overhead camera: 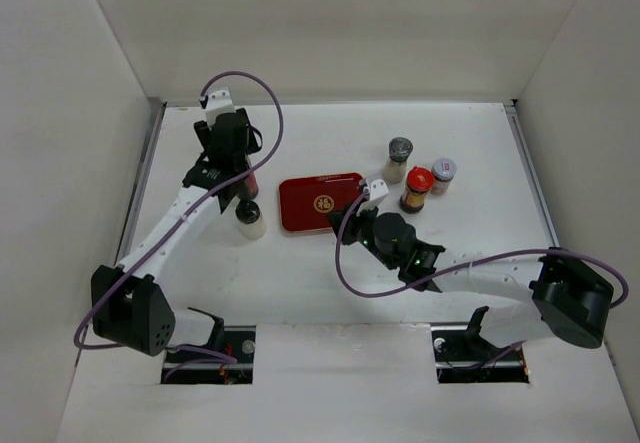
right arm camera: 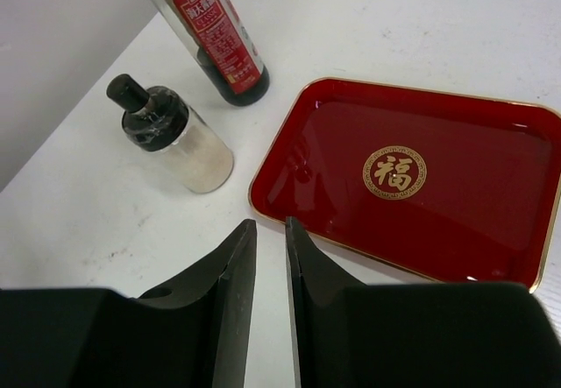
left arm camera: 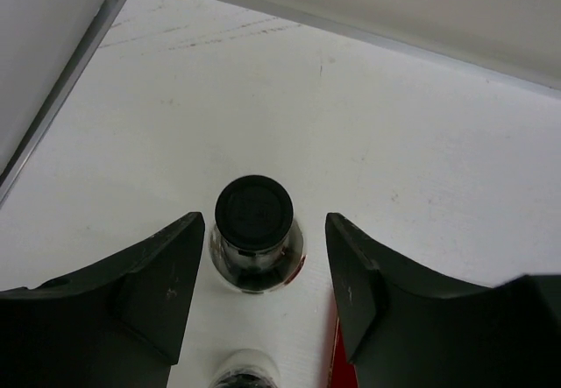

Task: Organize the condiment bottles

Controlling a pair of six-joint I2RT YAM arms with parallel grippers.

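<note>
The tall black-capped dark bottle (overhead camera: 251, 187) stands left of the red tray (overhead camera: 320, 203). In the left wrist view its cap (left arm camera: 254, 216) sits between my open left gripper's (left arm camera: 265, 230) fingers, untouched. The left gripper (overhead camera: 238, 171) hovers over it. A whitish shaker with a black top (overhead camera: 249, 220) stands just in front of it (left arm camera: 245, 372). My right gripper (overhead camera: 338, 220) is slightly open and empty at the tray's near edge (right arm camera: 270, 239). The right wrist view shows the dark bottle (right arm camera: 219, 38), the shaker (right arm camera: 175, 143) and the tray (right arm camera: 456, 230).
A grey-capped shaker (overhead camera: 399, 159), a red-capped orange bottle (overhead camera: 417, 189) and a small red-labelled jar (overhead camera: 443, 175) stand in a group right of the tray. White walls enclose the table on the left, back and right.
</note>
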